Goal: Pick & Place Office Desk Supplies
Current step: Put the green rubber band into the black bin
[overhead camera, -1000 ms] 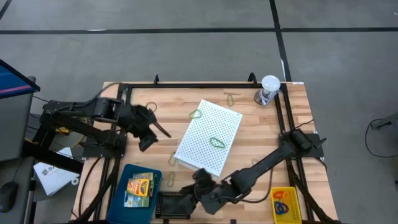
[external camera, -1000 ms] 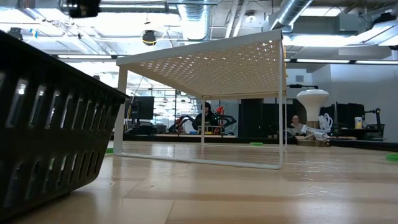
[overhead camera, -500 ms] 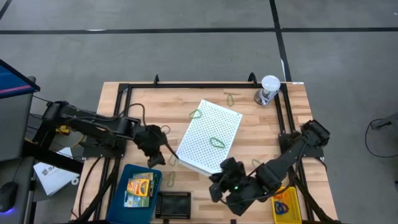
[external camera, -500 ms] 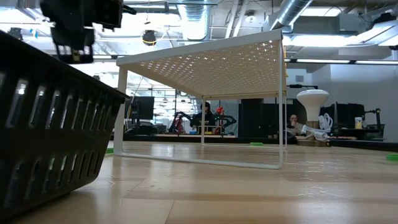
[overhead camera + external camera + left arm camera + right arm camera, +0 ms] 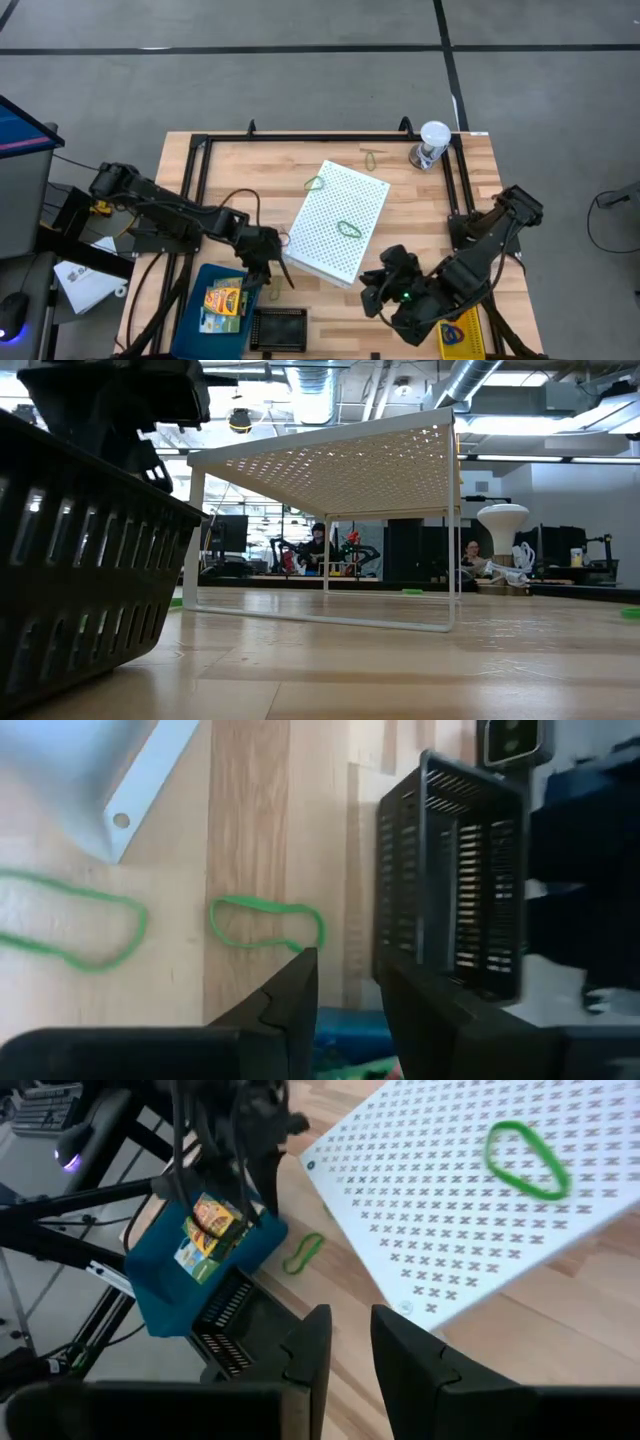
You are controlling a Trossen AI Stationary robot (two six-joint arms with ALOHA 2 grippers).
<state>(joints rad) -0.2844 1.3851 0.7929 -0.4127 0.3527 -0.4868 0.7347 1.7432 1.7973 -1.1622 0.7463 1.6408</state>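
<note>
My left gripper (image 5: 283, 275) (image 5: 345, 982) hangs low over the table beside the near left corner of the white perforated shelf (image 5: 325, 205), its fingers a narrow gap apart and holding nothing. Just beyond its fingertips a green rubber band (image 5: 265, 920) lies flat on the wood, with a second one (image 5: 70, 920) beside it. My right gripper (image 5: 373, 290) (image 5: 348, 1342) is raised off the shelf's near edge, narrowly open and holding nothing. Another green band (image 5: 350, 229) lies on top of the shelf. One crayon box (image 5: 225, 300) sits in the blue bin (image 5: 192, 300). A yellow basket (image 5: 458, 330) lies at the near right.
A black slotted basket (image 5: 280, 328) (image 5: 80, 560) stands at the near edge, right of the blue bin. A clear cup with a white lid (image 5: 432, 143) stands at the far right corner. More bands (image 5: 315, 184) (image 5: 372, 157) lie toward the far side. A black frame rail (image 5: 330, 138) borders the table.
My left gripper has come down and toward the near right, tipping downward, from the table's left side to the green bands by the shelf's corner. My right gripper has risen and drawn away from the black basket toward the table's right.
</note>
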